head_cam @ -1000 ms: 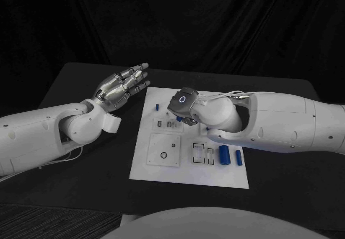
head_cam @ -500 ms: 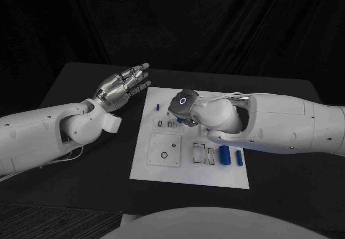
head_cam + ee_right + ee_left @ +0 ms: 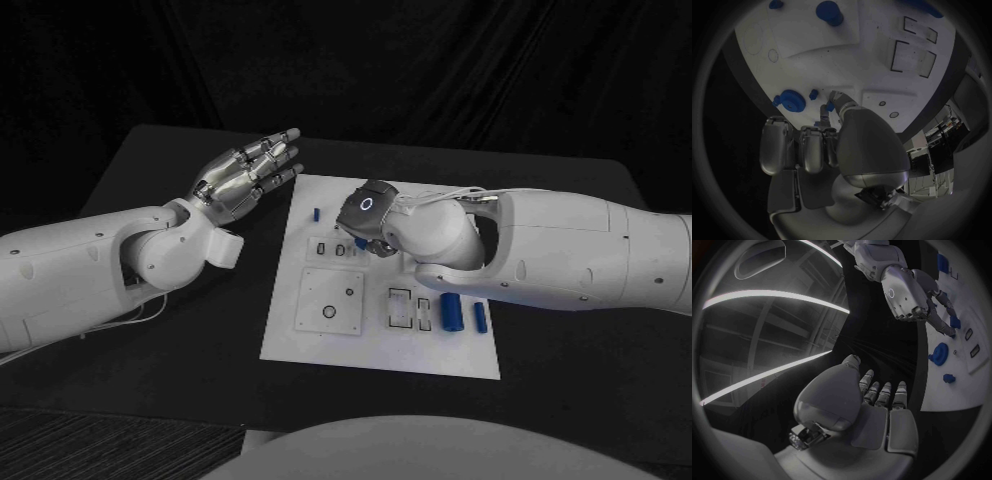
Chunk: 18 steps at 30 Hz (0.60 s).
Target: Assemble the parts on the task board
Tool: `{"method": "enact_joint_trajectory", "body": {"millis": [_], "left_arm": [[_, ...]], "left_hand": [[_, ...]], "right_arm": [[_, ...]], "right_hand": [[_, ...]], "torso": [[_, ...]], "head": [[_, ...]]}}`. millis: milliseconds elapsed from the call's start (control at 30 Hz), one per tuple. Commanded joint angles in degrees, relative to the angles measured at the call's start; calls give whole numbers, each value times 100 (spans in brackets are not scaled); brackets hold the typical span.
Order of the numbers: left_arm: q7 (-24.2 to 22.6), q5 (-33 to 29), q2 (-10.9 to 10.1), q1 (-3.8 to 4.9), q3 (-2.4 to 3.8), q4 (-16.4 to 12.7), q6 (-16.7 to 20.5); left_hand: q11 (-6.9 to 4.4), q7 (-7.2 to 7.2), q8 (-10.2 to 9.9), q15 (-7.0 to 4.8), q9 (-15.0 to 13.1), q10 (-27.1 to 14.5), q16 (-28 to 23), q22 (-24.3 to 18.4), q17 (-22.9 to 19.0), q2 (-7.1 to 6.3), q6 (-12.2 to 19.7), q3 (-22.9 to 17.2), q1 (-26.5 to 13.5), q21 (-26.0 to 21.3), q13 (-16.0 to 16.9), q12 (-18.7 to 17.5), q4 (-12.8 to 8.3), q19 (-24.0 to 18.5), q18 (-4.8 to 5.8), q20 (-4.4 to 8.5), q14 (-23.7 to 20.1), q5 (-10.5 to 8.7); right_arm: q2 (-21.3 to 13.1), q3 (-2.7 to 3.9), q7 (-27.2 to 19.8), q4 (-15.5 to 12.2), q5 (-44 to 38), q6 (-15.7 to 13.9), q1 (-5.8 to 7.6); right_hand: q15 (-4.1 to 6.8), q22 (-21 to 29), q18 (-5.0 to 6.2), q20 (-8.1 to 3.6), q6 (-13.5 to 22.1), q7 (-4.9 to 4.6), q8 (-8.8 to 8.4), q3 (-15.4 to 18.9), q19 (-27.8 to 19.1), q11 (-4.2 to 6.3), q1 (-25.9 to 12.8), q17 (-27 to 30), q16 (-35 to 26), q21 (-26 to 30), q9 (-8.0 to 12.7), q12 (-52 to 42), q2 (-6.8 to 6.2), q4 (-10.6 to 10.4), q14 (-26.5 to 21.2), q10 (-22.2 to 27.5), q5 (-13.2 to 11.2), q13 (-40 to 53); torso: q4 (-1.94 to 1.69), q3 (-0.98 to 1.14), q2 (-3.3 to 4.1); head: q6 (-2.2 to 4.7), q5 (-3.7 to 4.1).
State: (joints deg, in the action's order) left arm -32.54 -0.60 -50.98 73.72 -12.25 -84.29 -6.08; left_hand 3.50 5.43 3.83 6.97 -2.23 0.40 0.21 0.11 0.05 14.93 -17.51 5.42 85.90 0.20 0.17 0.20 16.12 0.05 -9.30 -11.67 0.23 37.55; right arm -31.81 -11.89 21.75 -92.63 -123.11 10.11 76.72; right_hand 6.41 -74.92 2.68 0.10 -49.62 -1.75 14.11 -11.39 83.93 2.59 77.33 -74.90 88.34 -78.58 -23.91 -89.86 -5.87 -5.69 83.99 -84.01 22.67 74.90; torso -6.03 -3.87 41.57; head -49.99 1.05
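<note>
The white task board [image 3: 378, 335] lies mid-table. My right hand [image 3: 369, 214] hovers low over its far part, back turned up. In the right wrist view its thumb and a finger [image 3: 837, 98] pinch a small blue part [image 3: 829, 106] right at the board's surface, next to a round blue part [image 3: 791, 99]. The left wrist view shows the same small blue part [image 3: 955, 321] at those fingertips. My left hand [image 3: 247, 173] is raised beyond the board's far left corner, fingers straight and apart, holding nothing. Two blue cylinders [image 3: 450, 312] lie on the board's near right.
A small blue peg [image 3: 316, 214] stands near the board's left edge. A square inset plate [image 3: 329, 299] and rectangular slots [image 3: 400, 306] occupy the near half of the board. My right forearm [image 3: 562, 250] spans the board's right side. Black table [image 3: 173, 330] surrounds the board.
My right hand and forearm have barely moved, still pinching the part. The left hand has not moved.
</note>
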Motion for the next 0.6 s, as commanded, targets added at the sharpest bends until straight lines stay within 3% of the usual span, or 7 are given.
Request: {"method": "enact_joint_trajectory", "body": {"millis": [33, 333, 600], "left_arm": [[0, 2, 12, -11, 5, -24, -111], [37, 2, 13, -21, 5, -23, -136], [50, 2, 13, -26, 5, -11, -138]], "left_hand": [[26, 34, 35, 18, -8, 0, -21, 2, -5, 15, -22, -44, 23, -6, -4, -7, -4, 10, 43, -34, -23, 27], [33, 41, 36, 15, -9, -2, -21, 2, -5, 16, -27, -49, 22, -6, -5, -8, -1, 10, 41, -32, -23, 25], [33, 41, 36, 15, -9, -2, -21, 2, -5, 16, -27, -49, 22, -6, -5, -8, -1, 10, 41, -32, -23, 25]], "right_arm": [[3, 3, 11, 1, -78, 32, -18], [9, 3, -46, 1, -78, -14, -26], [4, 3, -78, 9, -78, -22, -27]], "right_hand": [[44, -1170, -11, -33, 38, 17, -45, -4, 154, 53, -68, -1302, 14, -19, 2, -14, -18, 39, 555, -599, -55, 1510], [61, -1175, -15, -49, 97, 40, -160, -2, 162, 69, -140, -1296, 10, -33, 9, -14, -38, 85, 554, -599, -306, 1510], [70, -1173, -14, -59, 335, 45, -402, 19, 161, 76, -226, -1291, 8, -23, 86, -14, -56, 124, 553, -599, -578, 1510]], "torso": [[5, 0, -3], [-1, 1, -1], [4, 0, -4]], "head": [[-1, -12], [-1, -3], [-1, -2]]}}
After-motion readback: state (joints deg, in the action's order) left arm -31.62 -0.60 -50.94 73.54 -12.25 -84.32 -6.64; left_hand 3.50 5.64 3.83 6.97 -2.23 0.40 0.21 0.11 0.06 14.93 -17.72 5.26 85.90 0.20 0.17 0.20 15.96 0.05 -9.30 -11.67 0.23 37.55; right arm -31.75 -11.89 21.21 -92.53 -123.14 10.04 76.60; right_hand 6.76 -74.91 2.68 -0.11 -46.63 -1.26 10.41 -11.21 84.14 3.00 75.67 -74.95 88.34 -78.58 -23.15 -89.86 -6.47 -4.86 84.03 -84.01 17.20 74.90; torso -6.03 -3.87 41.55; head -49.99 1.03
